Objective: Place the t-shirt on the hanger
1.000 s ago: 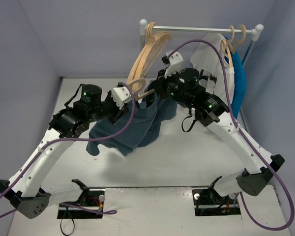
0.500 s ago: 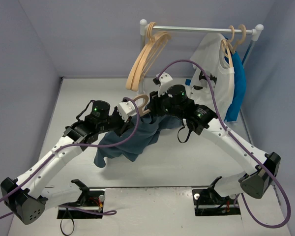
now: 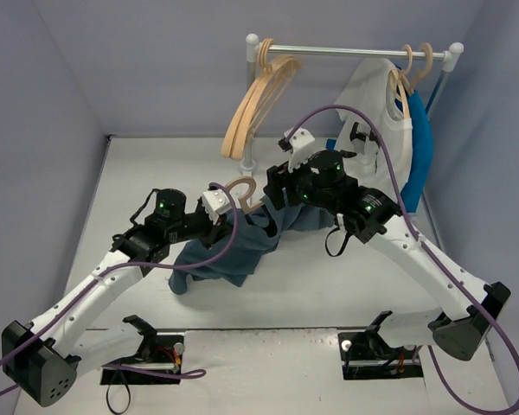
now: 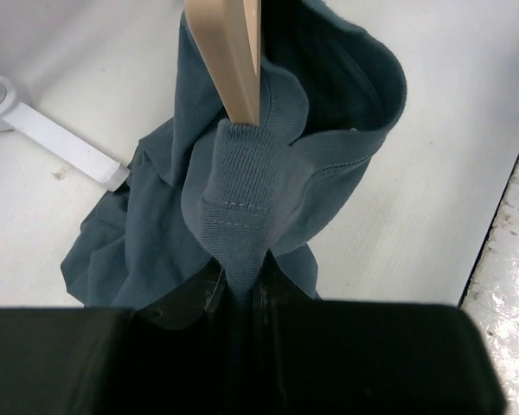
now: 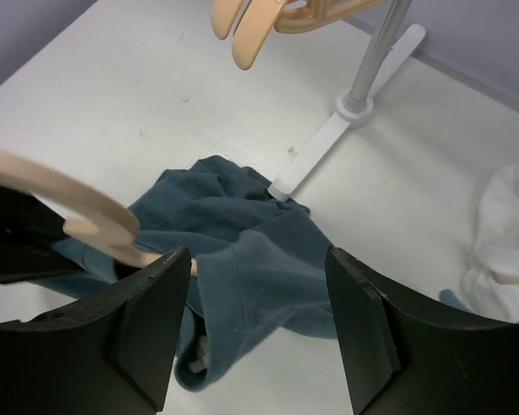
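The left tool (image 4: pixel 240 285) is clenched on the ribbed collar of the dark slate-blue cotton t-shirt (image 4: pixel 242 216). The pinched fold of collar runs straight down between its fingers. Just beyond the fingertips, the arm of the pale natural-wood clothes hanger (image 4: pixel 229 52) rises out of the neck opening. In the top view the hanger's rounded hook (image 3: pixel 238 186) stands just past this tool (image 3: pixel 218 204). The rest of the t-shirt (image 3: pixel 233 251) hangs beneath the tool, and its lower folds lie bunched on the white table (image 3: pixel 346 285).

The right tool (image 5: pixel 255 268) is released, its two fingers (image 5: pixel 147 328) spread wide and holding nothing. The t-shirt lies crumpled below the gap, and the hanger crosses just beside its left finger.

Beyond the right tool stands a metal clothes rail (image 3: pixel 355 51). Spare wooden hangers (image 3: pixel 255 99) hang at one end of it, and a white t-shirt (image 3: pixel 376 95) and a bright blue garment (image 3: pixel 419 147) at the other.
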Available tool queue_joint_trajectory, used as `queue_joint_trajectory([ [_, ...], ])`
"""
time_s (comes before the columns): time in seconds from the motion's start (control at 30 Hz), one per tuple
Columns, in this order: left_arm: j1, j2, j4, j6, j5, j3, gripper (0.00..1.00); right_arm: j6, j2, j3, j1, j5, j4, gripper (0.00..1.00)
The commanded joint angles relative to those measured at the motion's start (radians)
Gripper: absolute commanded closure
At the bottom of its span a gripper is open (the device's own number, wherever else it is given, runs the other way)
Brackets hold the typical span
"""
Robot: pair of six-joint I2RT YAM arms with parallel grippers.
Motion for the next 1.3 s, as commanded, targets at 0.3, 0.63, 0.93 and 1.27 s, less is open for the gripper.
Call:
queue_joint_trajectory([
  [0.3, 0.099, -0.049, -0.181, 0.211, 0.252, 0.130, 1.00, -0.479, -0.143, -0.062, -0.220, -0.387, -0.133, 0.37],
  [0.63, 0.107, -0.023, -0.294, 0.306, 0.311, 0.208, 1.00, -0.545, -0.077, -0.038, -0.201, -0.552, -0.225, 0.39],
  [0.93, 0.107, -0.011, -0.341, 0.361, 0.349, 0.261, 1.00, -0.513, -0.019, -0.042, -0.072, -0.583, -0.252, 0.43],
  [1.27, 0.107, 0.004, -0.420, 0.436, 0.382, 0.295, 1.00, -0.525, -0.027, -0.069, -0.049, -0.589, -0.260, 0.63],
])
